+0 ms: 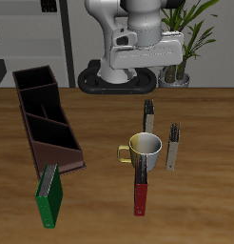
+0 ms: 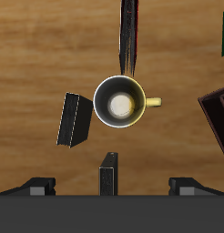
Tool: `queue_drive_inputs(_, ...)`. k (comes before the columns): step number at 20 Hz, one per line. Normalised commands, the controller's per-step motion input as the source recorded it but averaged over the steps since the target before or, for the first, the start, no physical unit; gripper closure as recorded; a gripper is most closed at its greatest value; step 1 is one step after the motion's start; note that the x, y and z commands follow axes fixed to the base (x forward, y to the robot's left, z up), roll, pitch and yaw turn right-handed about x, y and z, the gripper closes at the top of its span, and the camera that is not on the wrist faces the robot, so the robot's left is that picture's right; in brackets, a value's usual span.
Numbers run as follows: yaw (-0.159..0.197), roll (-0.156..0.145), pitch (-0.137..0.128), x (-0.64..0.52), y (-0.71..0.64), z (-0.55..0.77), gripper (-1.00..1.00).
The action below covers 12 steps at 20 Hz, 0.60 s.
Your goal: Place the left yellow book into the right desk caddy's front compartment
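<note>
The left yellow book [image 1: 172,145] is a slim tan-grey book with a dark end, standing upright beside the mug [image 1: 146,148]. In the wrist view this book [image 2: 75,119] sits next to the mug [image 2: 118,100]. A similar slim book [image 1: 148,116] stands just behind the mug. The right desk caddy [image 1: 45,114] is a long dark maroon box with dividers, and only its corner [image 2: 218,114] shows in the wrist view. My gripper [image 1: 143,57] hangs high above the table, farther back than the mug and both slim books. It is open [image 2: 112,187] with nothing between its fingers.
A red book [image 1: 141,193] stands in front of the mug near the table's front edge. A green book [image 1: 49,196] leans by the caddy's near end. A potted plant [image 1: 185,43] stands at the back beside the robot's base.
</note>
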Motion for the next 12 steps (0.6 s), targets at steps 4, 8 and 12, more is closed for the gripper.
queue_drive_inputs(4,-0.021,-0.006,-0.025,0.18,0.36,-0.1,-1.0)
queue_drive_inputs(8,-0.048,-0.054,-0.033,0.23,0.3,-0.1,-1.0)
queue_drive_inputs(12,-0.042,-0.064,-0.036,0.16,0.26,-0.11,-1.0)
